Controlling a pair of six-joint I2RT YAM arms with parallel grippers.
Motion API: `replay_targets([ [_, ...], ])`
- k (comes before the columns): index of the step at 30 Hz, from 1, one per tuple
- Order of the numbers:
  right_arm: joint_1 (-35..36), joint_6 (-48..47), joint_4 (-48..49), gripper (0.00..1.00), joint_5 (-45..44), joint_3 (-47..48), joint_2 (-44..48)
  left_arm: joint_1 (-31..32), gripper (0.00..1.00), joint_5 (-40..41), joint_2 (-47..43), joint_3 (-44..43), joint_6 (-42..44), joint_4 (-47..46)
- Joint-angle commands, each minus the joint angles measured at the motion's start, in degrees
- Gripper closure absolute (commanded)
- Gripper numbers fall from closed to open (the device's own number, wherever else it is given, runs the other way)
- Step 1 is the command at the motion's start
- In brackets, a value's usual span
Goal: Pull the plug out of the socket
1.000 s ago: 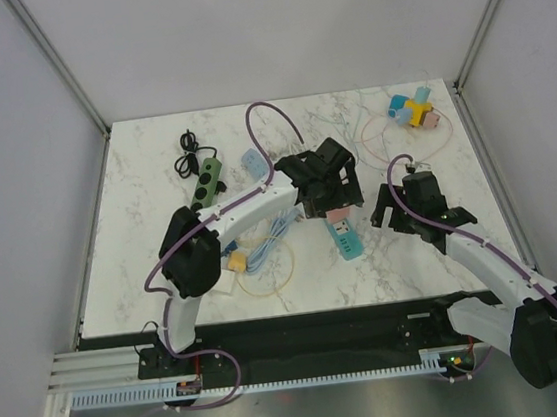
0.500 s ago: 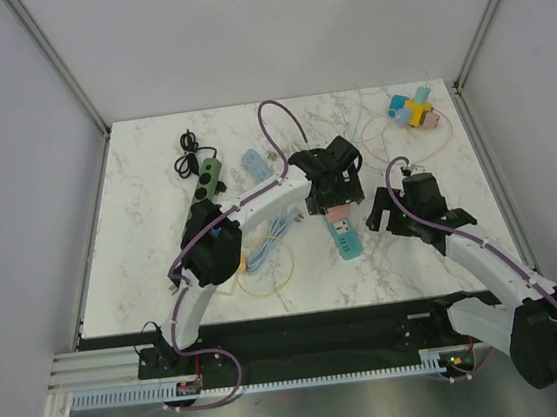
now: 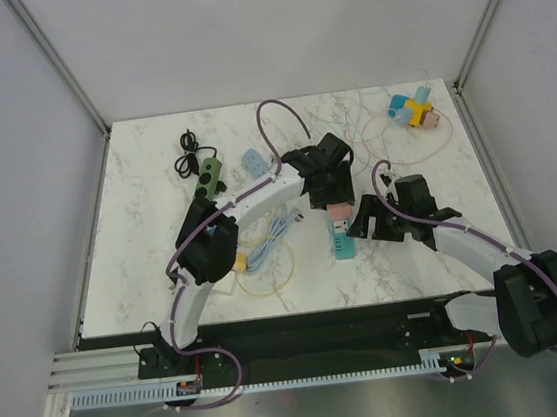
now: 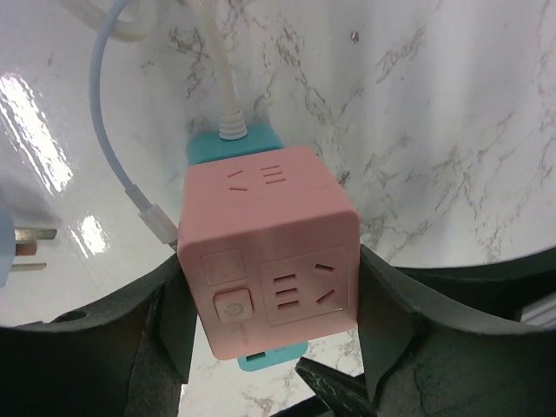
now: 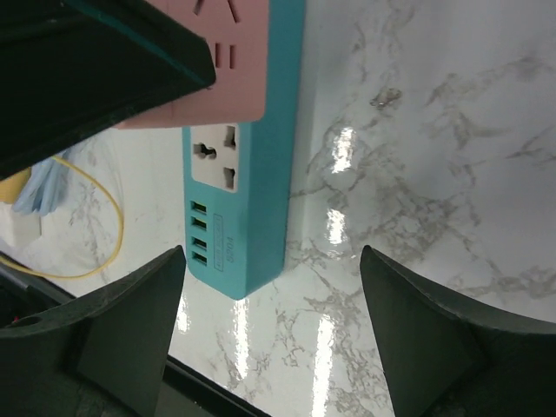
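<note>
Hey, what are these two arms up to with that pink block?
The left hand has closed on the pink cube plug, which sits plugged into the teal power strip on the marble table. The right hand hangs open over the strip's USB end, apparently not touching it. The cube is not yet pulled off.

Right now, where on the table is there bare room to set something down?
Near-left corner of the table, left of the left arm, is bare; so is the far-left corner beside the black cable. Centre is crowded: pink cube socket, teal power strip, left end effector, right end effector.
</note>
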State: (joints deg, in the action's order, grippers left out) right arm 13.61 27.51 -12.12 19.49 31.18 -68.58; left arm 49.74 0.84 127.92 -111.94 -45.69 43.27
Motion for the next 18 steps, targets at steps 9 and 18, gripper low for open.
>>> replay_targets([
  [9, -0.2, 4.2, 19.1, 0.23, 8.8, -4.5, -5.2, -0.8, 0.98, -10.8, -17.3, 16.1, 3.1, -17.3],
  [18, -0.2, 11.3, 32.8, 0.39, 12.9, -8.3, -6.8, -3.0, 0.98, -19.8, -23.9, 28.3, -1.4, -32.4],
])
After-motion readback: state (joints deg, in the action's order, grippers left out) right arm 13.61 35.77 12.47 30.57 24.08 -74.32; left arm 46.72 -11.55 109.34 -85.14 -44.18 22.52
